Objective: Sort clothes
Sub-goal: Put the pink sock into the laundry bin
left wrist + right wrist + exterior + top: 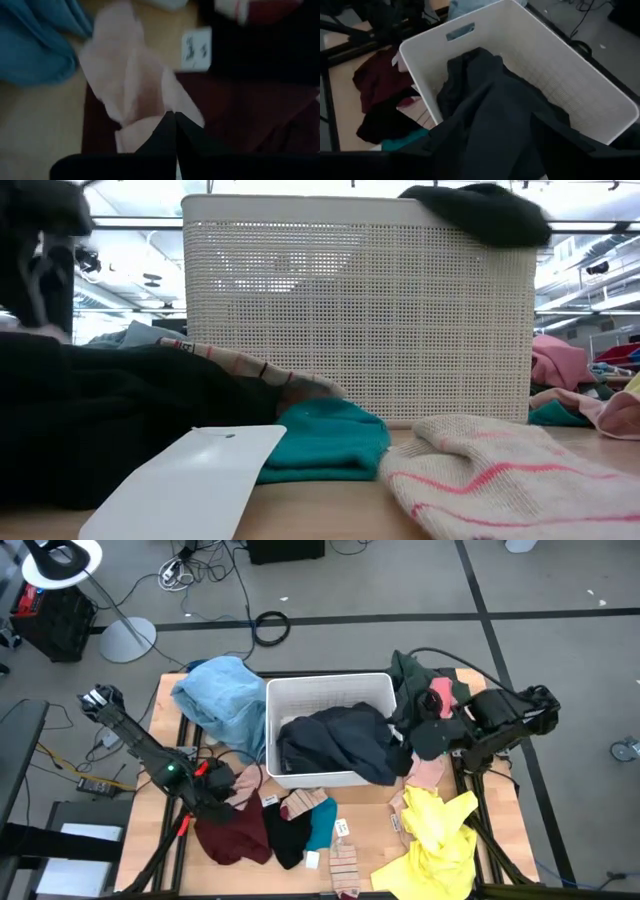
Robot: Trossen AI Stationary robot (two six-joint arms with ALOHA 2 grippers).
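Observation:
My left gripper is shut at the near left of the table, on a pale pink garment that lies over a maroon garment. My right gripper hovers open at the right wall of the white bin. A dark grey garment fills the bin, drapes over that wall and lies between the right fingers. Light blue cloth lies left of the bin. Black, teal and yellow garments lie along the near side. My left gripper has its shut fingertips on a fold of the pale pink garment, coming from above. The fingertips hide the pinch itself. The rest of the garment lies slack on the maroon garment and the table. My right gripper stands around the dark grey garment's draped part; whether it touches, I cannot tell.
Dark green and pink garments are heaped right of the bin, under my right arm. A pink-striped knit piece and a white tag lie near the table's near edge.

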